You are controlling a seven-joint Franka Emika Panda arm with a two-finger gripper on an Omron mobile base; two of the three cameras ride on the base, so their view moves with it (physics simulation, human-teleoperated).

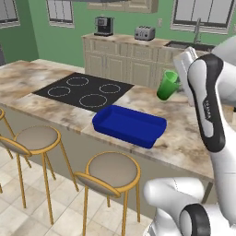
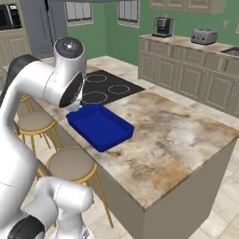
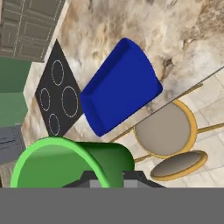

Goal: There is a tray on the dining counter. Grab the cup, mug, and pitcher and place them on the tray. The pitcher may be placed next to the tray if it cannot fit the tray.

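Observation:
My gripper (image 1: pixel 178 85) is shut on the bright green cup (image 1: pixel 168 85), which hangs tilted in the air over the dining counter (image 1: pixel 184 138), up and to the right of the blue tray (image 1: pixel 129 125). In the hand view the cup (image 3: pixel 72 162) lies on its side between the dark fingertips (image 3: pixel 91 183), its open rim facing the camera. The tray (image 3: pixel 120 87) is empty and sits near the counter's front edge, beside the black cooktop (image 3: pixel 59 94). From the right base the tray (image 2: pixel 100 127) shows below my elbow. The mug and the pitcher are out of view.
Three gold-legged stools (image 1: pixel 110 173) (image 1: pixel 34 138) stand along the counter's front side. The cooktop (image 1: pixel 85 90) lies left of the tray. A wall counter behind carries a coffee machine (image 1: pixel 103 26), a toaster (image 1: pixel 144 32) and a sink (image 1: pixel 189 45). Bare stone (image 2: pixel 177 140) stretches right of the tray.

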